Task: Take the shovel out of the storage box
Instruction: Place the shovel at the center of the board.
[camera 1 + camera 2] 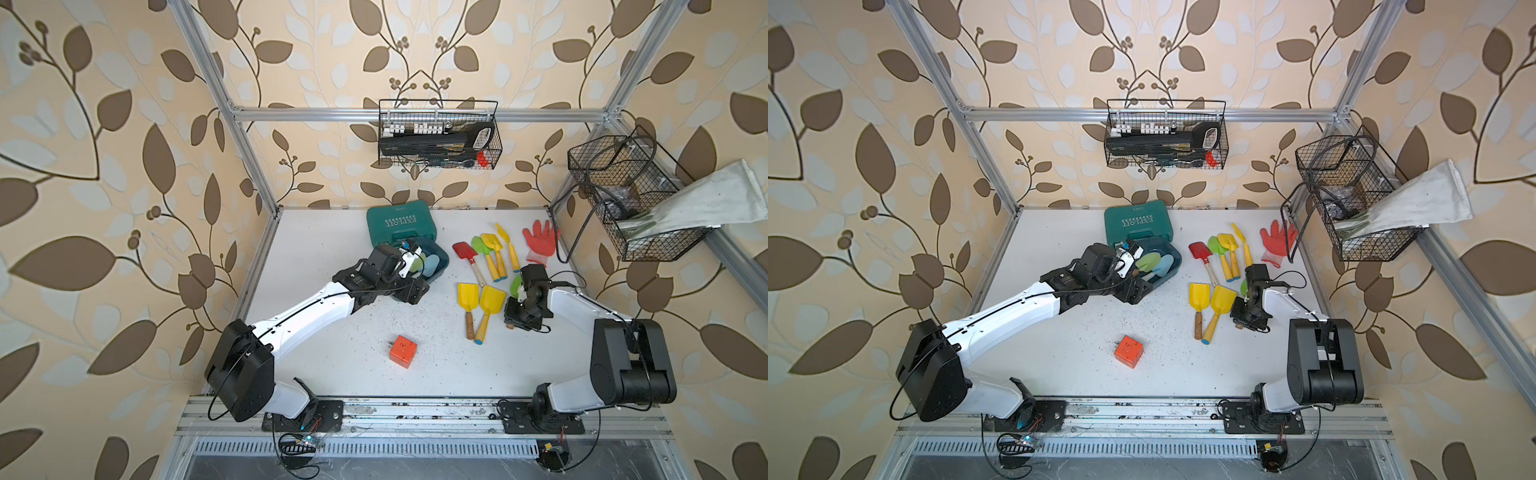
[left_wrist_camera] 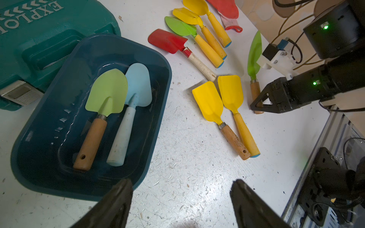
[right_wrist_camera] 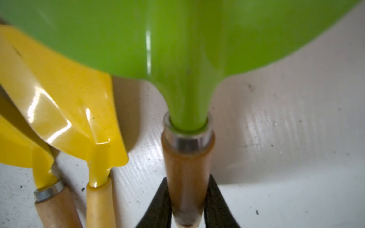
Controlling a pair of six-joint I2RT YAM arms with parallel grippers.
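Observation:
The dark teal storage box (image 2: 158,83) (image 1: 441,266) sits mid-table. Inside it lie a shovel with a pale green blade and wooden handle (image 2: 107,92) and a light blue shovel with a white handle (image 2: 138,84). My left gripper (image 2: 180,185) (image 1: 411,293) hovers open and empty over the box's near edge and the table beside it. To the right, my right gripper (image 3: 187,207) (image 1: 514,316) is shut on the wooden handle of a bright green shovel (image 3: 177,49) (image 2: 254,53), low over the table outside the box, blade broad face up.
A green EXPLOIT case (image 1: 401,224) touches the box's far side. Several yellow, green and red shovels (image 1: 490,253) lie right of the box, two yellow ones (image 1: 478,299) beside my right gripper. A red glove (image 1: 540,243) and an orange cube (image 1: 401,351) lie on the table.

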